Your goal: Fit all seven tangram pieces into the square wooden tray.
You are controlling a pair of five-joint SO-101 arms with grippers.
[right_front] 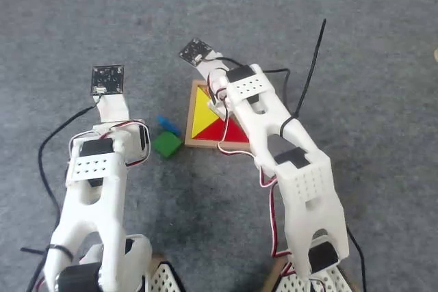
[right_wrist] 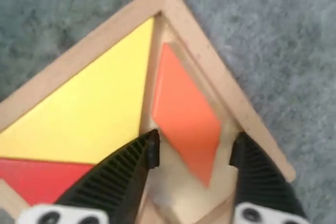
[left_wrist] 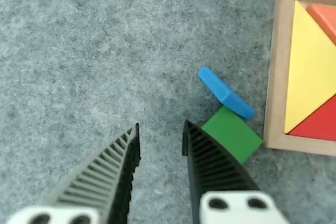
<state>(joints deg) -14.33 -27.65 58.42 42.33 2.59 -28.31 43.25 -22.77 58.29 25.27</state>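
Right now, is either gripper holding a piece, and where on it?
Nothing is held. The left gripper hangs open beside the green square. The right gripper is open astride the orange parallelogram lying in the tray, apparently not clamping it.

arms (right_front: pixel 92 182) white, perforated | claws (left_wrist: pixel 160 132) black, ribbed | cables (right_front: pixel 311 73) black, red, white

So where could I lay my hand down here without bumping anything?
The grey mat is bare beyond the tray and right of the right arm. It is crowded between the left pincer and tray, where the blue piece and green piece lie. The right pincer is down in the tray.
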